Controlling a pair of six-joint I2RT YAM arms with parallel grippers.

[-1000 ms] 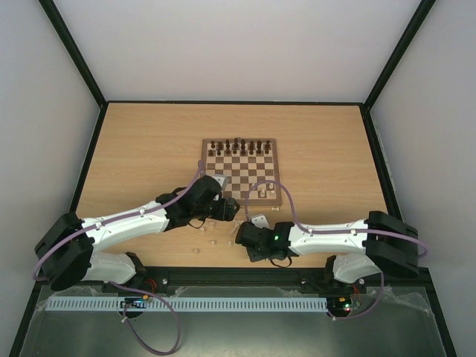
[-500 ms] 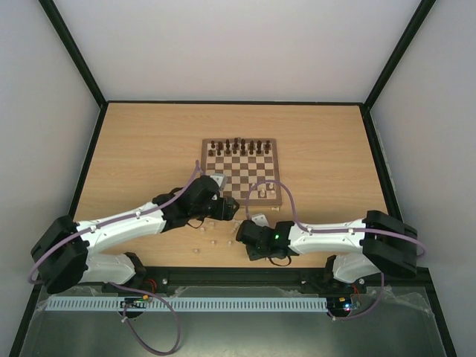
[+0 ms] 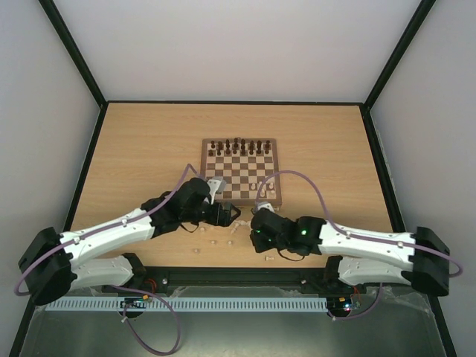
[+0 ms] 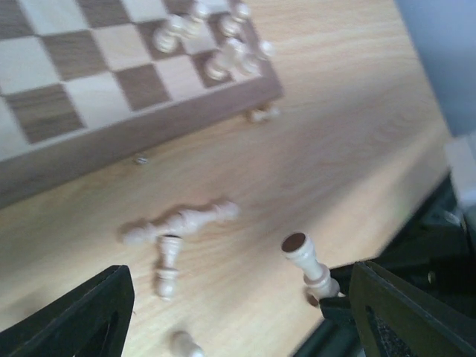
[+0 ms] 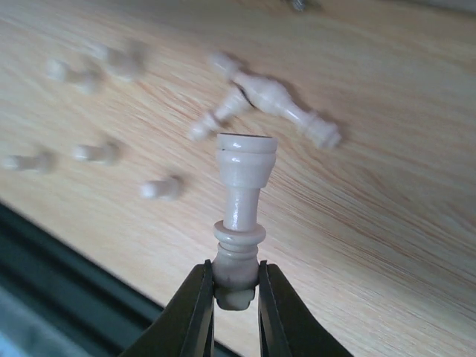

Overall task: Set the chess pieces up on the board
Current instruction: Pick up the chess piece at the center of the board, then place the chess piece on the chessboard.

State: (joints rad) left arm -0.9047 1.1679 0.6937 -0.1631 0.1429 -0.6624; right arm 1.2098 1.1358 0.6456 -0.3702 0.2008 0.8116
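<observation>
right wrist | right claw (image 5: 236,294) pinches a pale chess piece (image 5: 242,212) by its head end | left claw (image 4: 238,320) spread wide

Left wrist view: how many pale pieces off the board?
5 pieces: one by the board, two together at centre, one at bottom, one in the right hand. Others may be hidden.

text: none readable | labels, brands: none readable | numbers, signs: none readable in any view
</observation>
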